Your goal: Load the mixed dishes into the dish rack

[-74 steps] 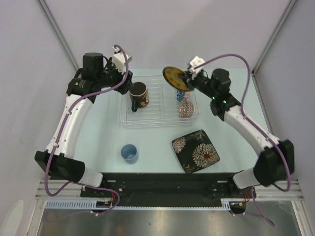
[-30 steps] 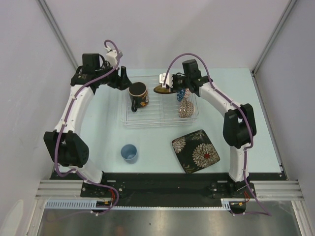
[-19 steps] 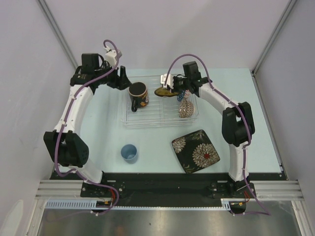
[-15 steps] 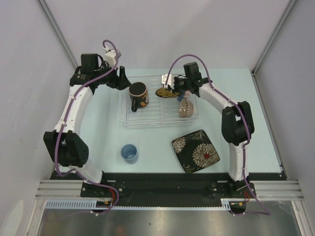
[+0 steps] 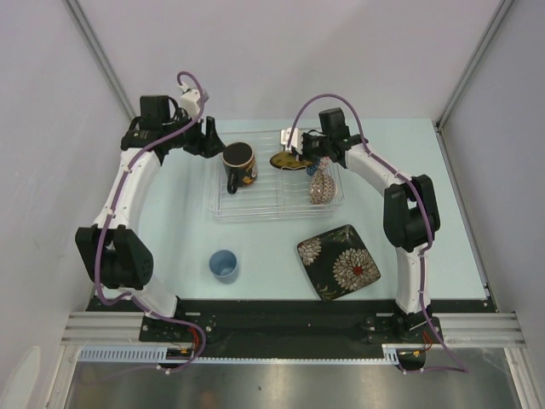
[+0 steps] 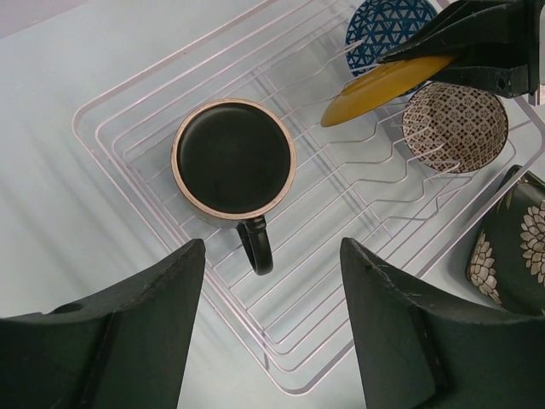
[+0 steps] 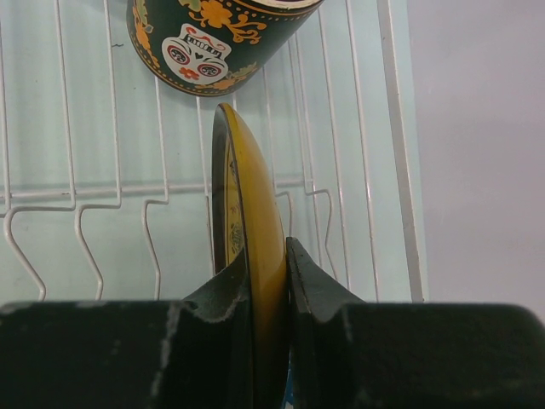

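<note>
The clear dish rack (image 5: 255, 211) holds the dark mug (image 5: 240, 164), upside down at its left, and the blue patterned bowl (image 5: 313, 165) and beige patterned bowl (image 5: 321, 188), on edge at its right. My right gripper (image 5: 300, 156) is shut on the yellow plate (image 5: 284, 159), holding it on edge, tilted, low over the rack's ribs near the far side. In the right wrist view the plate (image 7: 247, 187) sits between my pads (image 7: 302, 273). My left gripper (image 5: 209, 136) is open and empty, above the rack's far left corner. The left wrist view shows the mug (image 6: 232, 158) and plate (image 6: 383, 85).
The small light-blue cup (image 5: 223, 265) stands on the table in front of the rack at the left. The black floral square plate (image 5: 339, 261) lies flat in front of the rack at the right. Grey walls close in the table's sides and back.
My right gripper brought the yellow plate down from above the rack's far edge into the rack. My left gripper came down a little. Almost nothing moved in the last half second.
</note>
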